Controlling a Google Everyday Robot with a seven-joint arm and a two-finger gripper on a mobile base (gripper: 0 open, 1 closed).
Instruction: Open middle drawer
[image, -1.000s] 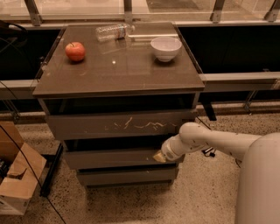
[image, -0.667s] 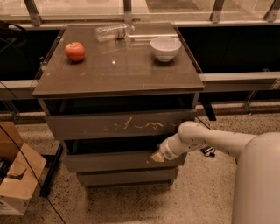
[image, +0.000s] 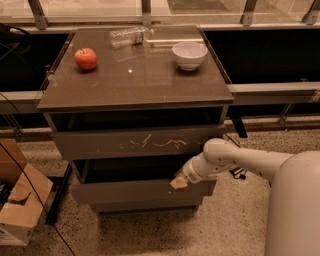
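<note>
The middle drawer is the plain grey-brown front under the scratched top drawer. It stands pulled partly out, with a dark gap above its front. My gripper is at the top edge of the middle drawer's front, towards its right end, and touches it. My white arm reaches in from the lower right. The lowest plain front shows as a thin strip below.
On the cabinet top are a red apple, a clear plastic bottle lying on its side and a white bowl. A cardboard box and cables lie on the floor at the left. A railing runs behind.
The middle drawer has slid further out of the cabinet towards the camera. My gripper has moved with its front edge, slightly left and down.
</note>
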